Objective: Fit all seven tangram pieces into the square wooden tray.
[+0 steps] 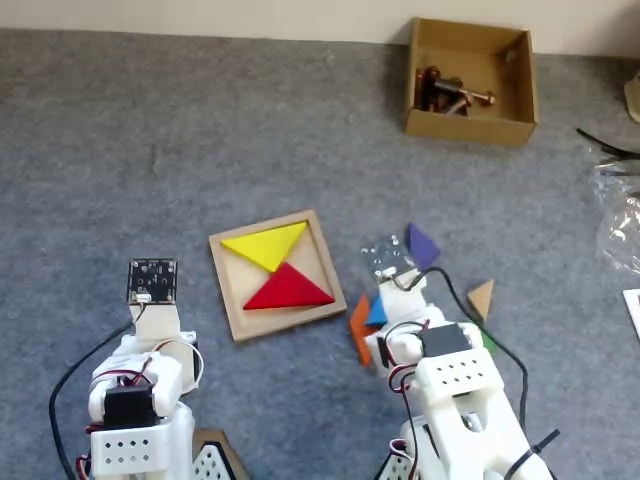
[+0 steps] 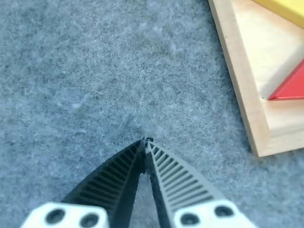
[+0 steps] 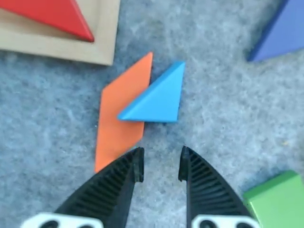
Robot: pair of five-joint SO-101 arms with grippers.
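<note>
The square wooden tray [image 1: 226,300] lies mid-table and holds a yellow triangle [image 1: 268,245] and a red triangle [image 1: 288,288]. Right of it on the grey carpet lie an orange parallelogram [image 3: 118,118] with a blue triangle [image 3: 159,97] overlapping its edge, a purple piece [image 3: 282,33], a green piece [image 3: 273,199] and a tan triangle [image 1: 482,297]. My right gripper [image 3: 160,164] stands open just short of the blue triangle, nothing between its fingers. My left gripper [image 2: 146,141] is shut and empty over bare carpet, left of the tray's rim [image 2: 242,80].
A cardboard box [image 1: 470,125] with metal parts sits at the back right. Crumpled clear plastic [image 1: 620,225] and black cables lie at the right edge.
</note>
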